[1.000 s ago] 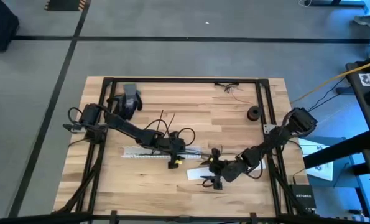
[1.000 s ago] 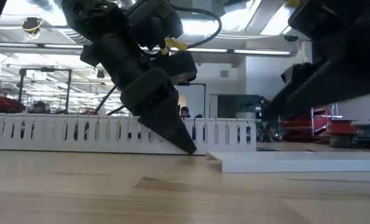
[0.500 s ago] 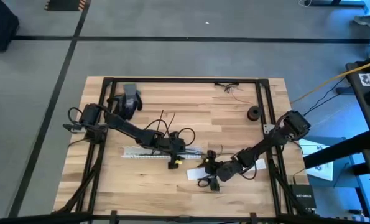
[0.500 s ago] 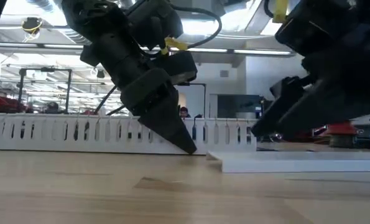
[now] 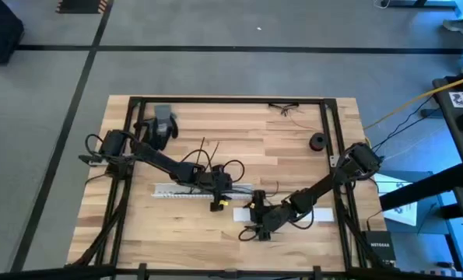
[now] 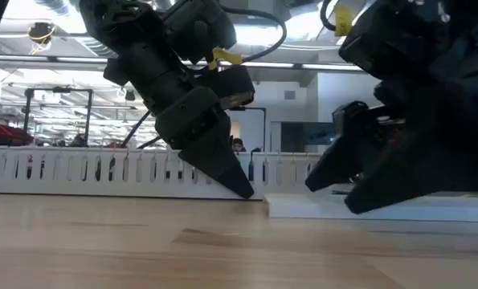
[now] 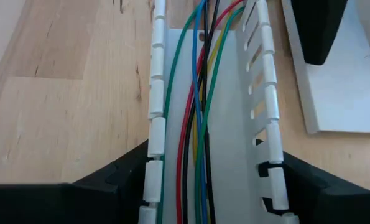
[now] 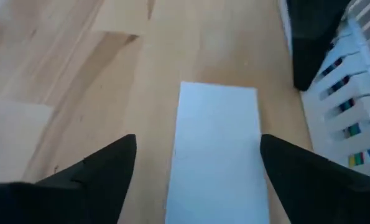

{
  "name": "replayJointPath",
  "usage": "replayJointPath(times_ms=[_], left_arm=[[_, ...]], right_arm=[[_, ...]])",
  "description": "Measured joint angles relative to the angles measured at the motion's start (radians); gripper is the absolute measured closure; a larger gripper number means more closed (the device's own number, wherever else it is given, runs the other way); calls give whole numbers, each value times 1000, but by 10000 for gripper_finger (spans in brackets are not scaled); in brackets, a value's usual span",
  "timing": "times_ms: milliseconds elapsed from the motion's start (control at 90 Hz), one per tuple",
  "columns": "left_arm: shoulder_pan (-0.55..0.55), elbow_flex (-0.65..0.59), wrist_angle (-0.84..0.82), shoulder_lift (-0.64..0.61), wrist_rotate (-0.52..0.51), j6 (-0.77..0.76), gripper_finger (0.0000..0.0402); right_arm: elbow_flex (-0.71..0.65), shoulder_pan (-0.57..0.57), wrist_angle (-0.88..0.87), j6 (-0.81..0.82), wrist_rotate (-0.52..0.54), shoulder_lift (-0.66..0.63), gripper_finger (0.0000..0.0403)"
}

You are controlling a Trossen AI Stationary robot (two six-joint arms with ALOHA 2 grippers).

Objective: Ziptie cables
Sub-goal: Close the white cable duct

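1. The left hand is down on the counter, its fingers spread wide and straddling the white slotted channel; one fingertip touches the wood just in front of the channel's wall.
2. The cables lie inside that channel, running straight out ahead of the left hand between its two fingers; green, red, blue, yellow and black strands show, loosely bunched along the channel floor.
3. The right hand sits low over the counter just beside the left hand, its fingers spread apart and holding nothing; a flat white strip lies directly between them and ahead of them, flat on the wood.
4. From the right hand, the end of the channel and the dark tip of the left hand lie just off to one side of the strip; coloured strands peek through the slots there.
5. Well beyond both hands, a grey glove lies near the counter's far corner, and a small black ring rests near the right arm's base; a few loose thin wires lie by the far edge.
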Motion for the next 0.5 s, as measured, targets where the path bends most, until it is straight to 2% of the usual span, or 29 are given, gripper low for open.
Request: replayJointPath(times_ms=[144,500], left_arm=[[0,0,0,0,0,2,167],[0,0,0,0,0,2,167]], right_arm=[[15,1,-65,23,55,0,65],[18,1,-17,117,18,68,76]])
